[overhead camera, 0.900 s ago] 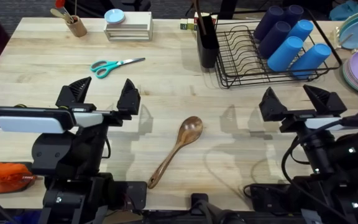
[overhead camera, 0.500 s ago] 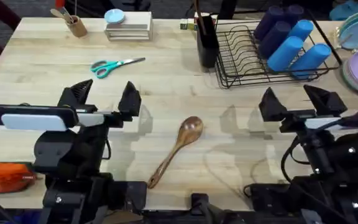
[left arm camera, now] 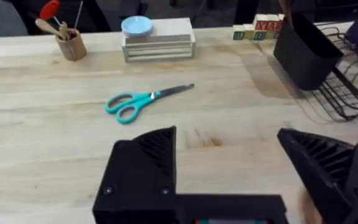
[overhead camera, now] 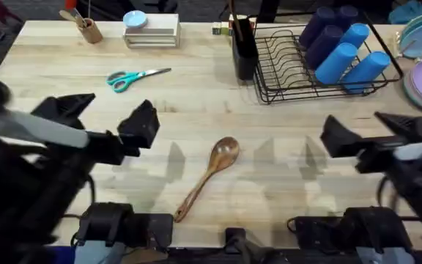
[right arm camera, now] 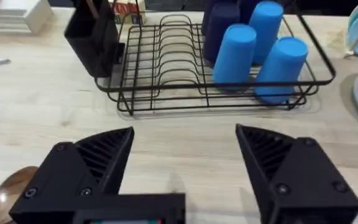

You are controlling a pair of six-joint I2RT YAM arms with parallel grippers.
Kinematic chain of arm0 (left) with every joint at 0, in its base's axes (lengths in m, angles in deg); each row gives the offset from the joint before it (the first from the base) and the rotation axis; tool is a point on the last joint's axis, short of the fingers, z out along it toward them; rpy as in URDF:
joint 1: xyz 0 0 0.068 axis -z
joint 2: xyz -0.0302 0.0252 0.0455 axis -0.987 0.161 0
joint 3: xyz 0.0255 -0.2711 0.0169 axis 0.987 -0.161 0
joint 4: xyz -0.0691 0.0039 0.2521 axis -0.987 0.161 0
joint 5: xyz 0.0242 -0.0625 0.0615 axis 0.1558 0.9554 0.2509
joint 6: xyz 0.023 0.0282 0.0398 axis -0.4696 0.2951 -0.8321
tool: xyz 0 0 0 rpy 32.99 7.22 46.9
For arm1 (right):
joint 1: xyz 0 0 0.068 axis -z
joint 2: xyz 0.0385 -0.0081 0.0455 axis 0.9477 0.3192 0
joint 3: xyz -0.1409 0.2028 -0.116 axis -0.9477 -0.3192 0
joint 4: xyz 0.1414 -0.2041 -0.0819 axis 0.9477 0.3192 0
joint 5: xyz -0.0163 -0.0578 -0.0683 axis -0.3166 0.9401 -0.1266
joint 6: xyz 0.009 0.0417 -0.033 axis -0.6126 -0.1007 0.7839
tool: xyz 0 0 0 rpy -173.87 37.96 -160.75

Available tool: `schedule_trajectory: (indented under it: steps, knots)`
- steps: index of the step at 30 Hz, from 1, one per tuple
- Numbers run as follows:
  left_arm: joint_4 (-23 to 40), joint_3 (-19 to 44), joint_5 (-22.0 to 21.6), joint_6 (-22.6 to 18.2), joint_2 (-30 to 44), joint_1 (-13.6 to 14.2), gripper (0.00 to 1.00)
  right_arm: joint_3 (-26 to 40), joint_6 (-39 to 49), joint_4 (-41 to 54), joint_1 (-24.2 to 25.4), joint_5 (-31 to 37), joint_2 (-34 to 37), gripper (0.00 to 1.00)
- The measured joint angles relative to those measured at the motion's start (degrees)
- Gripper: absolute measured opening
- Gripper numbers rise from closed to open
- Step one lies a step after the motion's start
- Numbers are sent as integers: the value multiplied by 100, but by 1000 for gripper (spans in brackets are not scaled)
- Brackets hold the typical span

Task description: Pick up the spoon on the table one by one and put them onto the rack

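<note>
Spoon: a brown wooden cooking spoon [overhead camera: 206, 177] with an oval bowl and long tapering handle lies flat on the light butcher-block wooden table [overhead camera: 196, 103], well short of the rack, bowl end pointing toward it; the right wrist view cuts it off to a sliver of bowl [right arm camera: 8, 186].
Rack: a black wire dish-drying rack [overhead camera: 299, 70] with a tall black utensil cup [overhead camera: 244, 51] on the side nearest the spoon; blue and dark blue tumblers [right arm camera: 253, 50] lie in it.
Left gripper [overhead camera: 105, 121]: black ribbed fingers spread wide apart, holding nothing, blurred, beside the spoon on the side away from the rack.
Right gripper [overhead camera: 376, 132]: fingers likewise wide apart and empty, in front of the rack, partly blurred.
Writing: small lettered blocks [left arm camera: 257, 28] behind the rack's cup; some of the letters can be read in the left wrist view, such as "YA".
Scissors: teal-handled scissors [overhead camera: 134, 77] lie flat, well apart from the rack.
</note>
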Motion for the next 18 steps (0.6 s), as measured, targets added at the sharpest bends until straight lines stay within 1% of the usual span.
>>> schedule_trajectory:
  steps: [2,5,9,11,13,14,18]
  knots:
    - [344,487,16,-2,339,0,993,478,-2,262,0,-2,226,995]
    - [688,1113,59,-2,834,0,993,1109,0,618,0,-13,672,995]
    - [1119,1862,165,0,1442,0,993,1986,0,1096,0,-15,1447,995]
    - [1850,2891,450,0,2213,0,993,3498,0,2072,0,-15,2775,995]
    - [2122,3240,554,-1,2450,-1,993,3991,0,2421,0,-15,3187,995]
    - [2478,3660,622,-2,2729,0,993,4585,0,2812,0,-15,3679,995]
    - [2855,4049,691,-1,2991,0,993,5040,0,3027,0,-15,4095,995]
